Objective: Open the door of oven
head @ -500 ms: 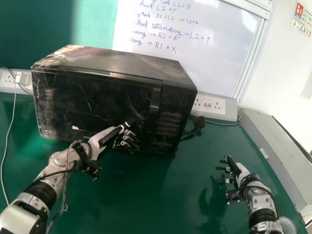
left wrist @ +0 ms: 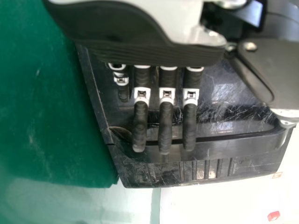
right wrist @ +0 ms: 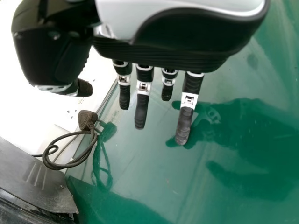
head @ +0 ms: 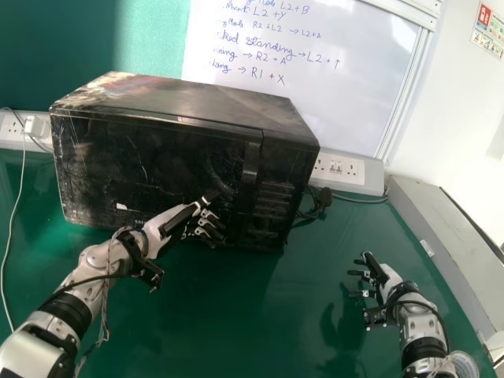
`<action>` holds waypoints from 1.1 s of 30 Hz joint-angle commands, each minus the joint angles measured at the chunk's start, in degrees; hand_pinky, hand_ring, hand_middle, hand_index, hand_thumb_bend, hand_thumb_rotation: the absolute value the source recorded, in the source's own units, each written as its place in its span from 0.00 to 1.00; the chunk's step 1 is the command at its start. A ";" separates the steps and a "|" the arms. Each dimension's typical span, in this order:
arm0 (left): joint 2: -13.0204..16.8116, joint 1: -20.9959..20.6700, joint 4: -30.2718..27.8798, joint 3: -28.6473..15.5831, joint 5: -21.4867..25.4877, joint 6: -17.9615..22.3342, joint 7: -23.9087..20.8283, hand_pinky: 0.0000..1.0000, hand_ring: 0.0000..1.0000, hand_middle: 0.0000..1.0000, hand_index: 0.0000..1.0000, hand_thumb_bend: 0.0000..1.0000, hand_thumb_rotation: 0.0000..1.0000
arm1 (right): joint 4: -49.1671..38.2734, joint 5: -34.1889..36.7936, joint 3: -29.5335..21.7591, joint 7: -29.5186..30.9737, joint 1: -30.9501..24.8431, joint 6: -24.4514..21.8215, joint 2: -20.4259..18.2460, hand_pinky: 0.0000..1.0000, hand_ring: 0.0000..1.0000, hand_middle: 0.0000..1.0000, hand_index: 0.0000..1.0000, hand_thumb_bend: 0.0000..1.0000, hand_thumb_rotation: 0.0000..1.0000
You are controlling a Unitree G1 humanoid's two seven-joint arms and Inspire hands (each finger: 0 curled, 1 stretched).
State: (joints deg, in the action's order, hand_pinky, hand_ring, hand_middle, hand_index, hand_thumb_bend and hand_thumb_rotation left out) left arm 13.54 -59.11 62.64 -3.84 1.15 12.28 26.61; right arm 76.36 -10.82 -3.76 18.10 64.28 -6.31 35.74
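Oven (head: 189,101) far left, door (head: 102,161) closed, handle (head: 250,161) upright along door's right side. My left hand (head: 162,224) is nearer, left of handle's lower end, fingers straight, slightly apart; likely needs rightward hooking.

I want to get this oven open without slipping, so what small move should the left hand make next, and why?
Probably curl the left hand's fingers in behind the door handle's edge: in the left wrist view they look straight, their tips overlapping the handle but not curled round it, and the door is closed.
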 commanded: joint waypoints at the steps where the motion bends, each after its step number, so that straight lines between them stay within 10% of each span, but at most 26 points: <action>1: 0.14 -0.36 -0.36 0.02 -0.05 0.27 -0.27 0.34 0.41 0.49 0.49 0.50 0.08 | 0.50 0.03 0.00 0.34 -0.12 -0.17 -0.34 0.51 0.61 0.73 0.89 0.44 0.44; 8: -0.16 -0.15 -0.76 -0.74 1.01 -0.04 0.06 0.33 0.41 0.50 0.49 0.49 0.09 | 0.58 0.35 -0.44 0.59 -0.07 -0.50 -0.35 0.52 0.64 0.73 0.89 0.44 0.44; 10: -0.59 -0.03 -0.72 -1.93 2.53 -0.25 0.74 0.35 0.44 0.55 0.59 0.58 0.58 | 0.55 0.22 -0.37 0.20 -0.06 -0.62 -0.40 0.49 0.65 0.74 0.88 0.43 0.43; 14: -1.31 0.15 -0.26 -3.64 4.89 0.35 1.61 0.40 0.58 0.70 0.73 0.78 0.89 | 0.52 0.50 -0.67 0.28 -0.04 -0.68 -0.46 0.55 0.62 0.74 0.89 0.44 0.43; 33: -3.16 1.44 -2.03 -6.69 9.02 1.23 3.67 0.45 0.65 0.73 0.81 0.91 0.93 | 0.59 -0.24 0.32 1.56 -0.04 0.01 -0.10 0.54 0.65 0.75 0.91 0.42 0.45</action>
State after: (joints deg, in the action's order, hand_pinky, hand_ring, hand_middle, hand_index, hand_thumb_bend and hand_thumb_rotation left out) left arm 10.76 -58.32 61.10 -10.01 9.65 12.90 29.95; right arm 76.34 -11.14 -3.46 19.18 64.28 -5.59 35.75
